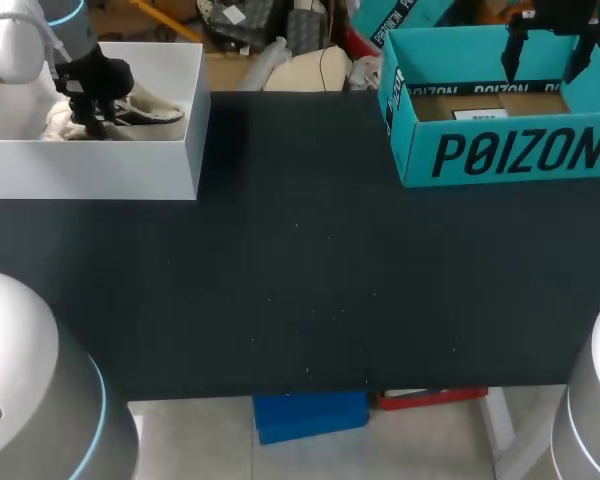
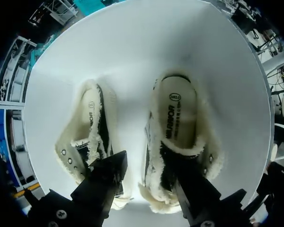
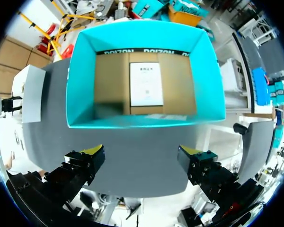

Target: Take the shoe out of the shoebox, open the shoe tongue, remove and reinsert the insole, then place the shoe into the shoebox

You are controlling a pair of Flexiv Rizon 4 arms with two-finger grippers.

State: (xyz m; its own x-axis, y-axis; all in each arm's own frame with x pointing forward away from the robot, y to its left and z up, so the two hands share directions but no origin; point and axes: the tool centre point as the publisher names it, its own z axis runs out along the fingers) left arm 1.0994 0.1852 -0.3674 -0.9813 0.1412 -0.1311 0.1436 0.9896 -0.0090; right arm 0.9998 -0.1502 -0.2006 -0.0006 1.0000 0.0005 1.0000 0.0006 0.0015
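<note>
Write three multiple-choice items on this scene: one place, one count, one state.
1. The left gripper is
A. down in the white box
B. over bare table
C. off the table

2. Shoes in the white box:
A. one
B. two
C. three

3. The right gripper is
A. open
B. shut on a shoe
C. shut on a lid

Key: 1A, the head view shows it among the shoes. 2B, the left wrist view shows a pair side by side. 3A, its fingers stand apart with nothing between.
</note>
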